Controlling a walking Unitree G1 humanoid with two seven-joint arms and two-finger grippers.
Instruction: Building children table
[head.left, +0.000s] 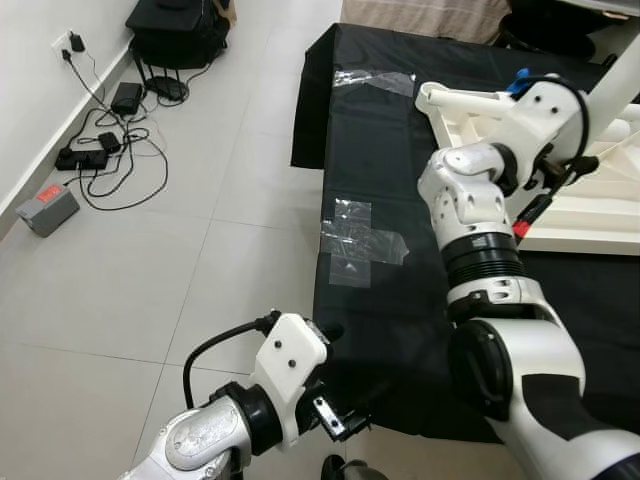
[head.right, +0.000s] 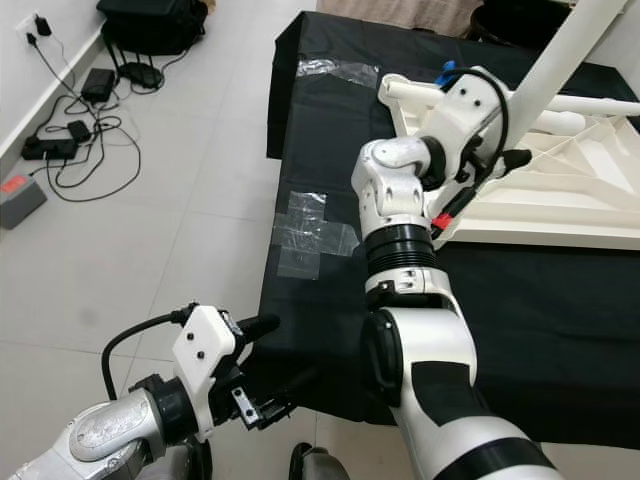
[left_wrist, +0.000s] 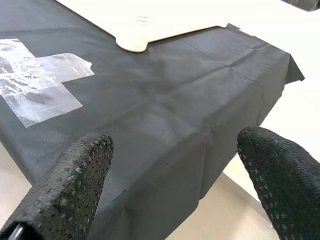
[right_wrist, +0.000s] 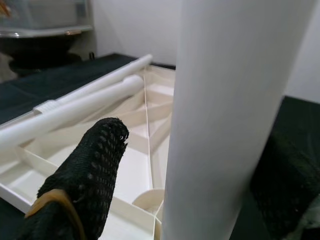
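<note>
A white children's tabletop (head.right: 560, 200) lies upside down, ribbed side up, on a black cloth (head.right: 520, 320). Two loose white legs (right_wrist: 85, 97) rest across its far side. My right gripper (right_wrist: 200, 165) is over the tabletop's near-left part, open around another white table leg (head.right: 565, 45). That leg slants up and to the right, and its lower end stands in the tabletop's near-left corner. My left gripper (left_wrist: 175, 145) hovers low at the cloth's near left edge, open, with nothing between its black fingers (left_wrist: 75, 175).
Clear tape patches (head.left: 355, 240) are stuck on the cloth. On the tiled floor along the left wall lie cables and power bricks (head.left: 100, 150), a grey box (head.left: 45, 208) and a black bag (head.left: 180, 30). A dark bin (right_wrist: 45, 47) stands beyond the cloth.
</note>
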